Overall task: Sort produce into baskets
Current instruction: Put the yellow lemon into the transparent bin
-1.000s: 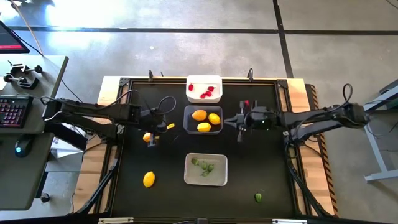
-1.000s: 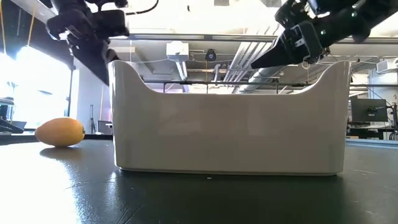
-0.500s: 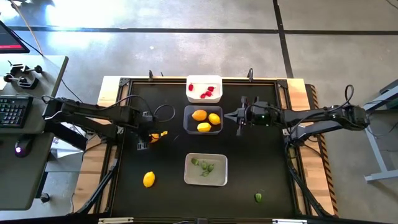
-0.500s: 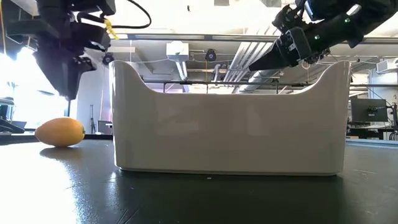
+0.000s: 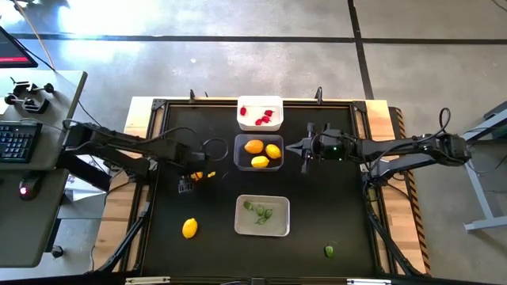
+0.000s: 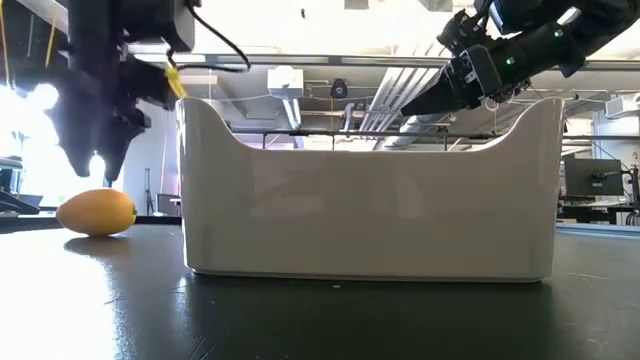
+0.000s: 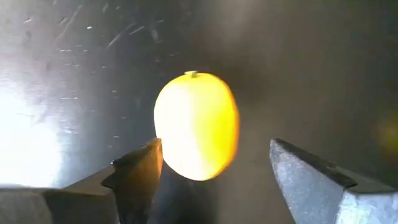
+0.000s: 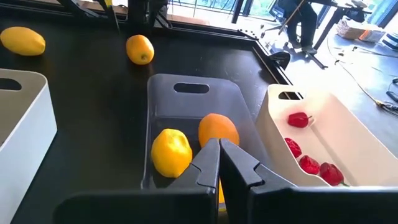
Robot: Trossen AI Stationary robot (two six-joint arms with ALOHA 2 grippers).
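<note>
Orange (image 7: 196, 126) lies on the tabletop (image 5: 317, 206) left of centre, between the left gripper's (image 7: 214, 171) spread fingers; closing comes next. Right gripper (image 5: 304, 150) waits, fingers together.

Left arm is extended from the left edge toward frame centre in the high view; left end effector (image 5: 192, 176) is pointed downward, its fingers (image 7: 134, 177) held apart. Right arm is stretched in from the right edge; right end effector (image 5: 304, 150) is held centre-right, fingers (image 8: 208, 163) pressed together.
</note>
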